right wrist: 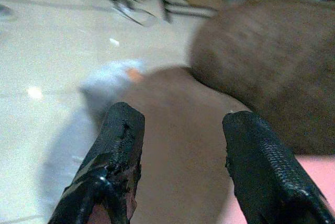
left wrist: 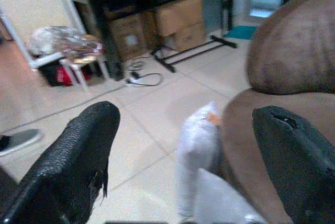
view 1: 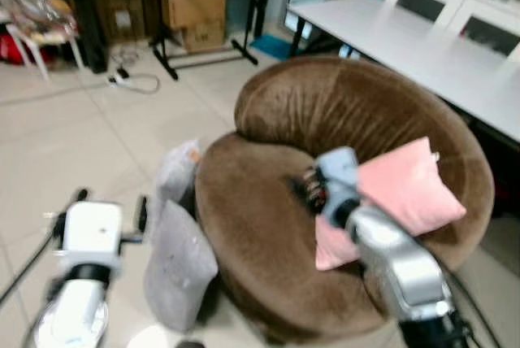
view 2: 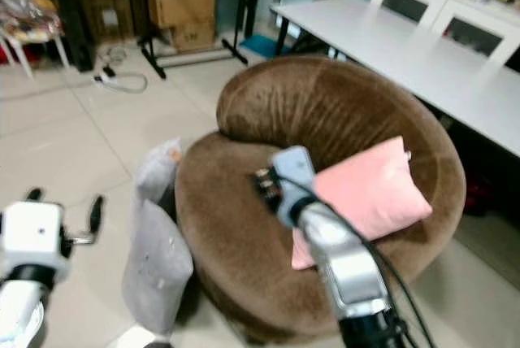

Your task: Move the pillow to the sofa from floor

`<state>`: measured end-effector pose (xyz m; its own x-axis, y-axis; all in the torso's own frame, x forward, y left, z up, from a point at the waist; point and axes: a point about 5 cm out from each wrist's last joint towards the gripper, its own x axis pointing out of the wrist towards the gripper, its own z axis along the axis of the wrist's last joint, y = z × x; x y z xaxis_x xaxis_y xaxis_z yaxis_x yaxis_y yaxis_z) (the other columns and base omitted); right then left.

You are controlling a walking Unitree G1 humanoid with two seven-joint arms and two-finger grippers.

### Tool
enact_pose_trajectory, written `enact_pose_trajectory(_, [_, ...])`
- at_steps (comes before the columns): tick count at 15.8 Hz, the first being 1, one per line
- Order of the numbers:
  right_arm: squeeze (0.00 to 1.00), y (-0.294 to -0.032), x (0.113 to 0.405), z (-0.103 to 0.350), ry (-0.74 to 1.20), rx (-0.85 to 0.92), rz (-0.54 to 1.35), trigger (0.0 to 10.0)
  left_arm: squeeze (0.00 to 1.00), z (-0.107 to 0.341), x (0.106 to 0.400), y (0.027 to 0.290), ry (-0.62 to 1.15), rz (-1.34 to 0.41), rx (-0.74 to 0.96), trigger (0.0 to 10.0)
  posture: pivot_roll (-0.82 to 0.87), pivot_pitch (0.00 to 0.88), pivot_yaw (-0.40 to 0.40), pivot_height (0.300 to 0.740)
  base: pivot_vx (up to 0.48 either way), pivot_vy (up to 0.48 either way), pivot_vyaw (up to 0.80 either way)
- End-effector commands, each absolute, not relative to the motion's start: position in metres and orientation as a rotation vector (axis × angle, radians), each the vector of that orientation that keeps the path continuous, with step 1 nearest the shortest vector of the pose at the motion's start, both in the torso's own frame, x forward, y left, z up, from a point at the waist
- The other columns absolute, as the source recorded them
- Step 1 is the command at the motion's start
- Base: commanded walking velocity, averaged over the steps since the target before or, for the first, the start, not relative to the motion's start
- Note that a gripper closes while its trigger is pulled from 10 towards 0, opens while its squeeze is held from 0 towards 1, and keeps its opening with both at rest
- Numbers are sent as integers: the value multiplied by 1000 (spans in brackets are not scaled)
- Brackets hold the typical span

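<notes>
Nearest us, our left gripper [left wrist: 183,166] hangs over the floor with its fingers spread wide and empty, two grey pillows [view 1: 177,263] leaning against the sofa's [view 1: 325,112] side just beyond it. Our right gripper [right wrist: 180,166] hovers above the brown seat, jaws apart and holding nothing, beside the pink pillow [view 1: 398,193] resting on the sofa. Farther back stand a white table [view 1: 422,47] and cardboard boxes [view 1: 195,15].

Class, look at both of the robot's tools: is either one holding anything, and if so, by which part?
Nothing is held. The left tool is open above the floor beside the grey pillows. The right tool is open above the sofa seat, next to the pink pillow.
</notes>
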<state>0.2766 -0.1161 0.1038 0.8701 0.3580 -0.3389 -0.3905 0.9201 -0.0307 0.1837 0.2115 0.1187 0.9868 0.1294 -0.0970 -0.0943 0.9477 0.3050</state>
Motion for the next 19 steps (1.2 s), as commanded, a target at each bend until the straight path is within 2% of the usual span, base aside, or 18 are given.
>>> enact_pose_trajectory(1, [0, -124, 280, 106, 337, -96, 346, 10000, 0, 122, 185, 208, 100, 94, 288, 10000, 40, 0, -167, 740, 0, 0, 0])
enact_pose_trajectory(5, [0, -131, 286, 106, 327, -110, 294, 10000, 0, 121, 189, 213, 95, 142, 305, 10000, 53, 0, -178, 740, 0, 382, 0])
enact_pose_trajectory(10, [0, -127, 292, 105, 323, -115, 293, 10000, 0, 120, 190, 216, 96, 154, 312, 10000, 55, 0, -168, 740, 0, 420, 0])
enact_pose_trajectory(16, [0, -129, 287, 104, 331, -79, 261, 10000, 0, 118, 194, 212, 73, 138, 296, 10000, 40, 0, -164, 740, 0, 420, 0])
enact_pose_trajectory(19, [0, -134, 288, 106, 310, -88, 224, 10000, 0, 122, 194, 212, 38, 165, 304, 10000, 48, 0, -181, 740, 0, 0, 0])
